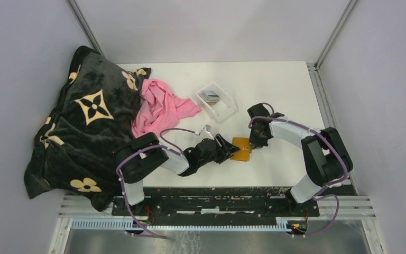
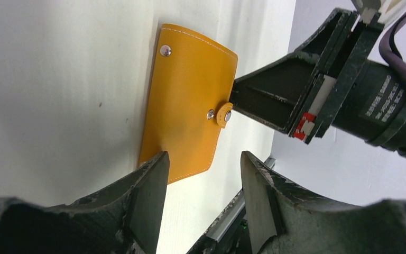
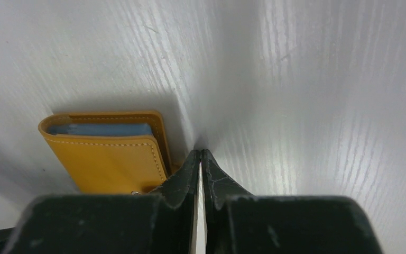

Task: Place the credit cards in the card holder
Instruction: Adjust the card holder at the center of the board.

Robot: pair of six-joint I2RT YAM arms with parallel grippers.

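The orange card holder point(image 1: 241, 148) lies folded shut and flat on the white tabletop point(image 1: 275, 90), between the 2 arms near the front edge, its snap tab on the side facing the right gripper point(image 1: 255, 143). The right wrist view shows a bluish layer between its stitched leaves. The right gripper's jaws are clenched, tips pressed together with nothing visible between them, and they rest on the tabletop against the holder's edge, just beside the tab. The left gripper point(image 1: 231, 150) reaches in low from the opposite side with its jaws released and spread wide. In the left wrist view, 1 finger point(image 2: 150, 180) overlaps the holder's near corner, though whether it touches the leather cannot be told. The credit cards point(image 1: 210, 96) sit as a small grey and dark stack inside a clear plastic tray point(image 1: 230, 111) farther back on the tabletop, well apart from the holder. A crumpled pink cloth point(image 1: 161, 108) lies beside the tray, against a black blanket point(image 1: 79, 121) with cream flower motifs heaped at the left.
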